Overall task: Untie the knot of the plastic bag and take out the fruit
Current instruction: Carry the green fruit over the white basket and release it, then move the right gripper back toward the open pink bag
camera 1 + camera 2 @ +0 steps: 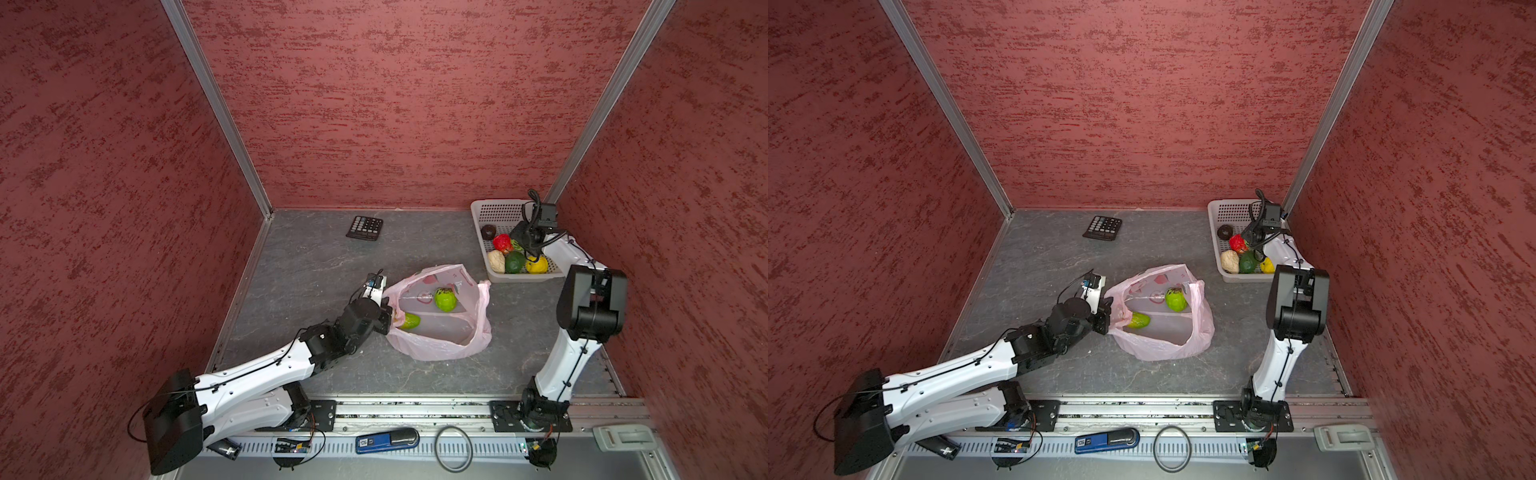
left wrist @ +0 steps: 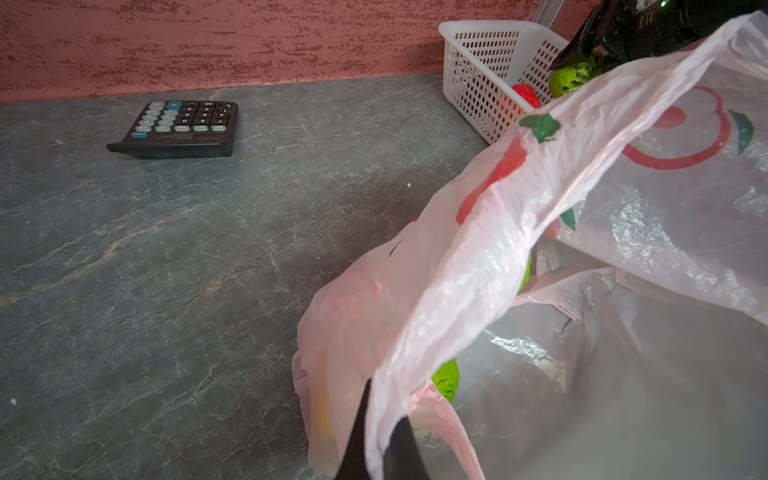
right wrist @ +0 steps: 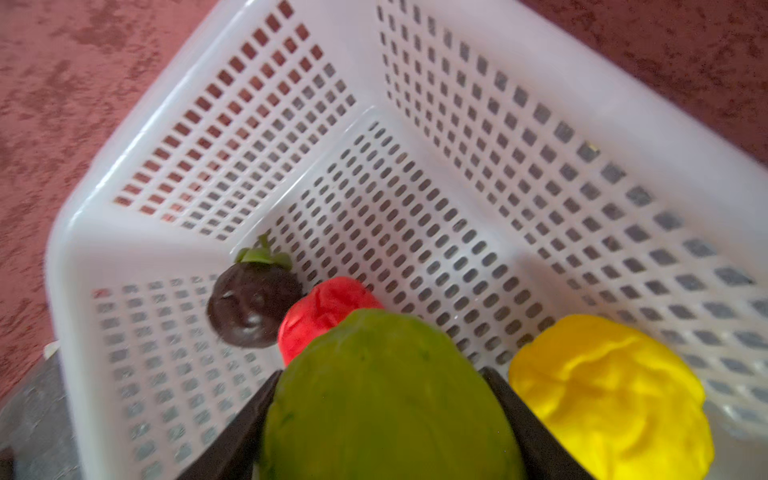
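Right pincer [image 3: 380,372], its two flat black fingers [image 3: 249,415] spread wide, clasps an oval light green fruit [image 3: 386,399] with a dull, faintly ridged skin. It hangs over a white plastic basket [image 3: 415,50] whose walls and floor are pierced with rows of small rectangular holes. In both top views the basket stands at the far right corner of the table, against the rough, dark red wall. Five pieces lie in it: a round dark brown fruit [image 1: 488,231] with a green leafy cap, a creased red fruit [image 1: 502,243], a lumpy beige fruit [image 1: 496,261], a rounded dark green fruit [image 1: 515,262] and a wrinkled yellow fruit [image 1: 537,264].

Left pincer [image 1: 388,320] is closed tight, pinching the left rim of the plastic bag [image 1: 440,347], a thin, crinkled, translucent pale pink film printed with red rings and green leaves. The bag sits at the middle of the table [image 1: 316,266], a grey slab with pale stone-like veins, and its mouth gapes wide upward. Two pieces rest inside on the film: a knobbly lime-green fruit [image 1: 445,300] toward the far side, and an elongated green and yellow fruit [image 1: 409,321] just beside the left pincer.

A flat black calculator [image 1: 365,227] with grey and teal keys lies near the back wall, well apart from the bag.
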Motion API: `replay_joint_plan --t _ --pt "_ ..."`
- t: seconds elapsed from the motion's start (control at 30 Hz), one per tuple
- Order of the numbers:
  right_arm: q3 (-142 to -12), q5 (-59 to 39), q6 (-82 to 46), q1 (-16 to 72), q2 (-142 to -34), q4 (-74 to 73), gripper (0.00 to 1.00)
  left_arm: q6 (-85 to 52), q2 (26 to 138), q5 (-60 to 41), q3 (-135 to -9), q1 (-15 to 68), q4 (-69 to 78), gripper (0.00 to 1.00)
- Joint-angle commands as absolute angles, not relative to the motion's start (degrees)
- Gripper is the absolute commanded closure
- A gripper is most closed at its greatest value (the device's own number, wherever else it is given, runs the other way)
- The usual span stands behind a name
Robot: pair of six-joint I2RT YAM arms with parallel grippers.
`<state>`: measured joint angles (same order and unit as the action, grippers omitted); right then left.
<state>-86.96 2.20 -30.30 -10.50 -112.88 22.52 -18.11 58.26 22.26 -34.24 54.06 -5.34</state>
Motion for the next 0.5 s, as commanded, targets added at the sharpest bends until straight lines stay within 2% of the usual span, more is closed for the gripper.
replay_joint_plan --t 0.0,0.13,0.2,0.47 --pt "-91.9 2.1 -27.8 -11.2 -115.6 24.0 0.29 -17.7 57.6 21.6 -35.6 53.6 -5.2 1.00" --pt "-94.5 3.6 -27.0 -11.3 -117.8 26.4 0.13 -17.7 57.8 21.6 -35.8 53.5 -4.9 1.00" --pt "-94.6 3.9 -27.2 -11.2 -117.7 26.7 0.10 -17.8 57.8 21.6 -35.8 53.6 -4.8 1.00" --pt "-92.4 3.6 -27.2 -11.1 -114.5 26.4 0.07 -17.5 57.8 21.6 -36.0 53.4 -4.2 1.00"
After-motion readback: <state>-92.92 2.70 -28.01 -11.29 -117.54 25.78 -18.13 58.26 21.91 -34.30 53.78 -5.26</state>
